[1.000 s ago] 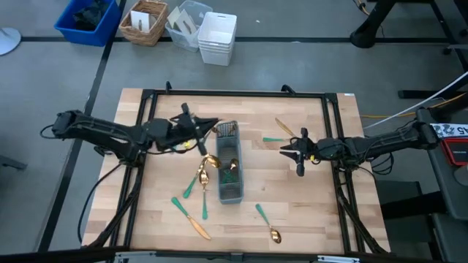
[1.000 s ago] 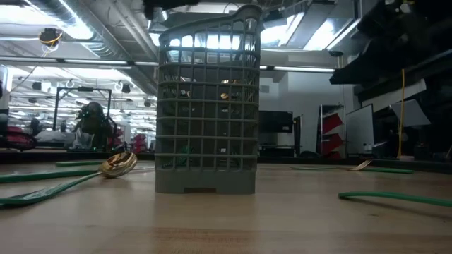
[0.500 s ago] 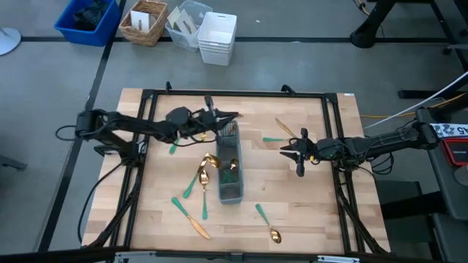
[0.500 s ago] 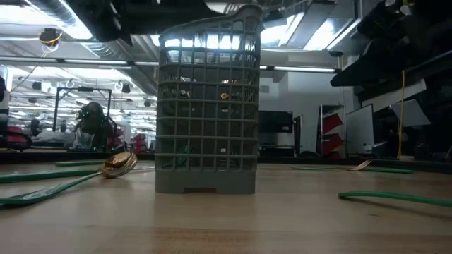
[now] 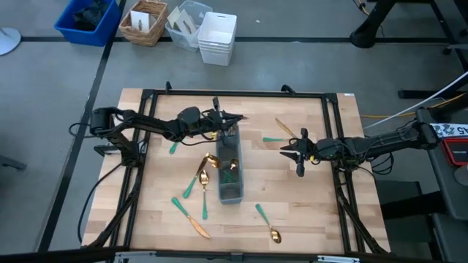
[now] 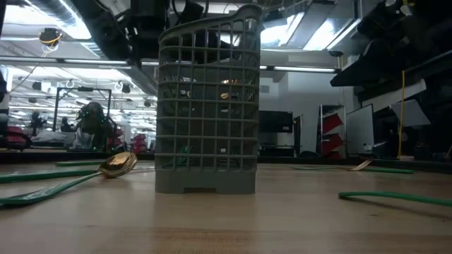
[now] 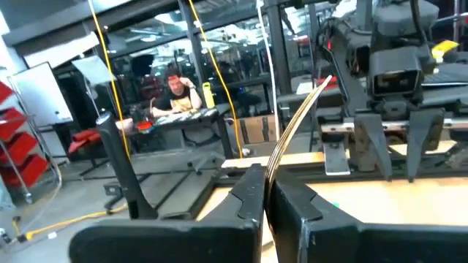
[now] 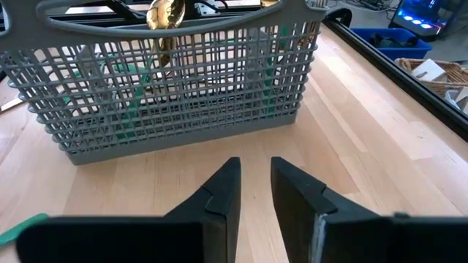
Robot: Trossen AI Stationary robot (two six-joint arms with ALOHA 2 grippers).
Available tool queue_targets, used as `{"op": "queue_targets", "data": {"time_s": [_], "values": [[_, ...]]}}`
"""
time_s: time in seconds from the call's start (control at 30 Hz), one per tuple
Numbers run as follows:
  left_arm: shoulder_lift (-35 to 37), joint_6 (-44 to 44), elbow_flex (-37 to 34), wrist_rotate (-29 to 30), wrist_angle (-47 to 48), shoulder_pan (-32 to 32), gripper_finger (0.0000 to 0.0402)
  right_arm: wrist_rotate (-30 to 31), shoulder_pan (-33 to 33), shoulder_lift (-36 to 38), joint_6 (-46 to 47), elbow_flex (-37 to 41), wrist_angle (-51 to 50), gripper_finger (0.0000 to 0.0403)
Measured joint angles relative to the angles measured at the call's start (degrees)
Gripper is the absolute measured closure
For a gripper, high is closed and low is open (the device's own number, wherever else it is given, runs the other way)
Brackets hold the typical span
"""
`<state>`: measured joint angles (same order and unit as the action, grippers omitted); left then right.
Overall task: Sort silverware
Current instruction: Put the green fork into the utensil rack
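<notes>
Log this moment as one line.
left claw: shut on fork, over caddy | right claw: open, waiting

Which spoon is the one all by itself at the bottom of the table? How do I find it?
Start at the tall grey wire-grid caddy in the middle of the light wooden table. Go toward the near edge and a little right: there lies a spoon with a shiny gold bowl and slim green handle. Unlike the spoons left of the caddy, nothing lies beside it.
</notes>
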<state>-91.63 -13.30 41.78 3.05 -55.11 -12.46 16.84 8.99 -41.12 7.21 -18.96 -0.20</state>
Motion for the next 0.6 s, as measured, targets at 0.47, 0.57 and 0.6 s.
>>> {"op": "queue_targets", "data": {"time_s": [0.47, 0.57, 0.6], "values": [[-1.27, 1.34, 0.00, 0.11, 4.65, 1.74, 0.0393, 0.00, -0.01, 0.00, -0.03, -0.03, -0.09, 0.0324], [-1.27, 1.34, 0.00, 0.11, 4.97, 1.72, 0.0394, 0.00, 0.00, 0.00, -0.03, -0.04, -0.11, 0.0324], [-1.27, 1.35, 0.00, 0.12, 5.02, 1.72, 0.0394, 0.00, -0.01, 0.00, -0.05, -0.04, -0.11, 0.0324]]}}
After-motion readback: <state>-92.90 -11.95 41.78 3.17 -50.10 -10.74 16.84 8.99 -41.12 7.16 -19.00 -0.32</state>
